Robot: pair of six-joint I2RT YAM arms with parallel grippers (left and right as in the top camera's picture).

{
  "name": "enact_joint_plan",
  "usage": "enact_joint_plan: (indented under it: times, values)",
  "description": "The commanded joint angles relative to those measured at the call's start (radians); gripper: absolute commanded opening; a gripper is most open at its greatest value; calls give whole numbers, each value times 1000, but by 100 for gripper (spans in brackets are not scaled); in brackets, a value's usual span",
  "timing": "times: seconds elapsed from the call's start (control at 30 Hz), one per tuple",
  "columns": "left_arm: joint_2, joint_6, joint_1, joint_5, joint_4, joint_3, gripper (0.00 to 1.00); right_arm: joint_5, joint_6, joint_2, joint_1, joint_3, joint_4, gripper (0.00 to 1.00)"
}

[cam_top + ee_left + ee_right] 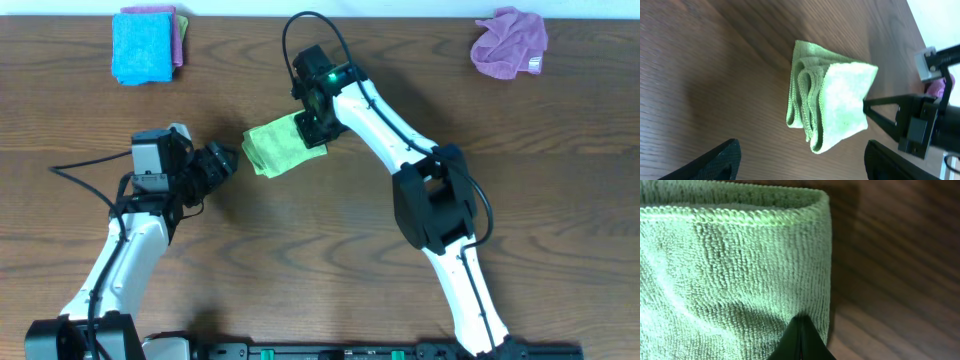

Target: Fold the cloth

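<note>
Overhead: the left fingers (226,160) point at the left corner of the green cloth (282,146), near it but apart. Their gap is hard to read here. The right gripper (316,126) sits on the cloth's right edge, just above frame centre. Count: one green cloth; one blue cloth (143,46) folded on top of one pink cloth (180,30) and a second green one, upper left; one purple cloth (510,42), crumpled, upper right. Five cloths, two arms.

Left wrist: the left fingers (720,161) are spread wide at the bottom corners, with nothing between them. The green cloth (832,102) lies mid-frame on the table (715,75), already doubled over, with several hemmed layers showing along its left side. The right gripper (866,104) enters from the right, tips touching the cloth's edge.

Right wrist: the right fingers (800,340) are pressed together to a point at bottom centre, against the green cloth (715,270). We cannot tell whether a layer is caught between them.

Judgement: folding looks nearly done, and the step in hand is bringing the open left fingers to the cloth's left corner. The next move calls for closing the left fingers on that corner.
</note>
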Motion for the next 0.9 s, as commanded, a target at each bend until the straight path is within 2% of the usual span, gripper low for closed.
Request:
enact_joint_plan:
  times: [0.0,0.27,0.43,0.53,0.73,0.87]
  values:
    - [6,-3,14,-2,3,3,81,-9,33,-3,24,-2,-10,1]
    - [13,11,17,-4,6,3,82,-9,64,-18,26,1,-43,1]
    - [82,14,26,-1,44,3,86,-4,62,-71,17,9,-50,1]
    - [151,19,26,50,120,3,87,6,61,-85,13,9,-51,1]
    - [315,-3,26,217,383,4,89,6,58,-85,5,9,-72,1]
    - [389,-4,26,263,419,5,89,6,58,-85,0,9,-78,1]
